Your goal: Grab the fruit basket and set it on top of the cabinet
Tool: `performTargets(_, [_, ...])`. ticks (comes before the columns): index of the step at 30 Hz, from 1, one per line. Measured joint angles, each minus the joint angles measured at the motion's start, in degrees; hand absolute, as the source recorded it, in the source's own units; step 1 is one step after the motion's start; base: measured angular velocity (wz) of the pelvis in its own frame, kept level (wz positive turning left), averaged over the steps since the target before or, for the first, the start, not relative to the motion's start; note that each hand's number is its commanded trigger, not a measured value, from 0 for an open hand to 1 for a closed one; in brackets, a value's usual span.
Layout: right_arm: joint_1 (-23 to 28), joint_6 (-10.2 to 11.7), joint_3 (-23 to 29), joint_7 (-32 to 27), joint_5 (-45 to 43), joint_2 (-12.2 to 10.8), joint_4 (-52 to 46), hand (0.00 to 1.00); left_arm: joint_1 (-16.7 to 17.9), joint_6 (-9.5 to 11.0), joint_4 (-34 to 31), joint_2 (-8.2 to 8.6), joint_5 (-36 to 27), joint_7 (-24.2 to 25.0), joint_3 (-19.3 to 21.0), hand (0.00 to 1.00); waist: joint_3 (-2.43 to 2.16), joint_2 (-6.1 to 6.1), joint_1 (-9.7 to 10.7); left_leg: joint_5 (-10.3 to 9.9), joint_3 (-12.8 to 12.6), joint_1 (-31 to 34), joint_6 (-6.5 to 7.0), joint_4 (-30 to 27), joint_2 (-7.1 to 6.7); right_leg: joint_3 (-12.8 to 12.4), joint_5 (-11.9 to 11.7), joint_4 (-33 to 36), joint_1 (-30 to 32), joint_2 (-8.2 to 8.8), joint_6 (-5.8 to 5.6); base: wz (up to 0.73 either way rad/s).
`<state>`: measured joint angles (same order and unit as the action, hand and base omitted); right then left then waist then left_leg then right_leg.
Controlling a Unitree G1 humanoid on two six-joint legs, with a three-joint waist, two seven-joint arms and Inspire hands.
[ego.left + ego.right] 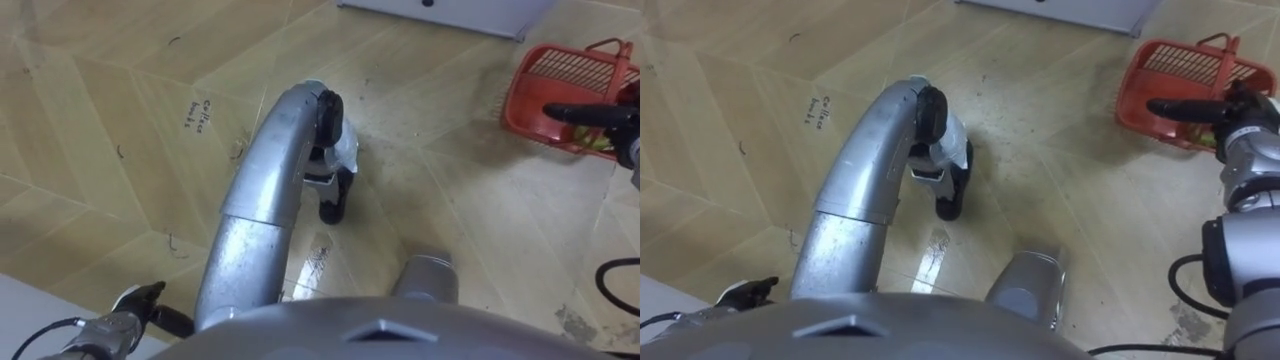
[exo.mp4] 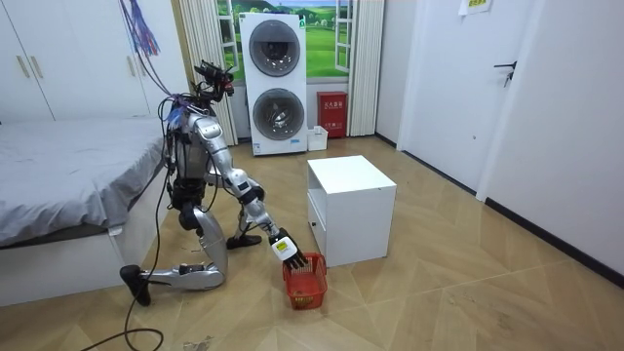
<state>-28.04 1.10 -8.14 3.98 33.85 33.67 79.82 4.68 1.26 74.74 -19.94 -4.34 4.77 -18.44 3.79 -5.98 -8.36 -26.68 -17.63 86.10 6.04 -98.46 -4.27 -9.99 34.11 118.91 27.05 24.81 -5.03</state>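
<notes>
The red plastic fruit basket (image 1: 550, 75) stands on the wooden floor at the upper right, its handle (image 1: 610, 46) raised at the far side. Something yellow-green shows inside it, under my hand. My right hand (image 1: 1225, 112) reaches in from the right and lies over the basket's near rim, dark fingers (image 1: 1185, 107) stretched straight across it. In the room view I kneel on the floor, right arm stretched down to the basket (image 2: 304, 278). My left hand (image 1: 135, 305) hangs low at the lower left, away from the basket.
A white cabinet (image 2: 351, 210) stands just behind the basket; its bottom edge (image 1: 450, 12) shows at the top. A bed (image 2: 58, 185) is behind me and stacked washing machines (image 2: 273, 83) stand by the far wall. My raised knee takes up the middle of the eye views.
</notes>
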Motion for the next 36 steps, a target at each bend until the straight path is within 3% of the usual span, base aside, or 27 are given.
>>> performTargets(5, [-0.06,0.00,-1.37,0.71,0.12,0.00,0.23,0.00,0.00,-0.02,-0.55,-0.03,-0.02,0.64,0.02,0.00,0.03,0.42,-0.40,0.01,-0.15,0.00,-0.01,0.02,0.52,0.00,0.02,0.05,0.16,-0.15,-0.03,0.00])
performTargets(6, [-0.06,0.00,-1.76,0.94,0.14,-0.01,0.23,0.11,-0.02,-0.02,-0.87,-0.06,-0.02,0.69,0.03,0.00,0.03,0.44,-0.57,0.01,-0.21,0.00,-0.01,0.04,0.60,0.00,0.03,0.07,0.23,-0.23,-0.05,0.00])
performTargets(7, [-0.05,0.00,-1.87,1.01,0.14,-0.01,0.23,0.60,-0.02,-0.02,-1.03,-0.06,-0.02,0.73,0.03,0.00,0.03,0.44,-0.68,0.01,-0.21,0.00,-0.01,0.05,0.62,0.01,0.03,0.07,0.23,-0.26,-0.05,0.00])
performTargets(8, [-0.06,0.00,-1.86,1.04,0.14,0.00,0.23,0.87,-0.02,-0.02,-1.31,-0.06,-0.03,0.89,0.02,0.00,0.04,0.44,-0.94,0.01,-0.21,0.00,-0.01,0.07,0.67,0.01,0.03,0.07,0.26,-0.29,-0.05,0.00])
performTargets(9, [-0.06,0.00,-1.86,1.02,0.15,0.00,0.23,1.00,-0.02,-0.02,-1.56,-0.06,-0.03,0.95,0.02,0.00,0.04,0.43,-1.16,0.01,-0.21,0.00,-0.01,0.08,0.69,0.01,0.03,0.07,0.28,-0.30,-0.06,0.00])
performTargets(22, [-0.16,-0.55,-2.03,2.48,1.67,-0.01,0.23,1.00,0.00,-0.73,-1.58,-0.06,-0.74,1.13,-0.99,0.00,0.07,0.69,-2.30,0.01,-0.34,0.55,-0.01,0.14,0.82,-0.15,0.04,0.12,1.00,-0.28,-0.08,0.00])
performTargets(36, [-0.24,-0.88,-6.35,2.33,2.25,-0.14,-1.49,1.00,-0.66,-1.62,-4.50,0.86,-2.75,0.92,-2.23,0.00,0.85,-0.40,-2.55,0.02,0.07,0.94,0.01,-0.40,0.97,-0.17,0.10,0.39,1.10,-0.83,-0.17,-0.01])
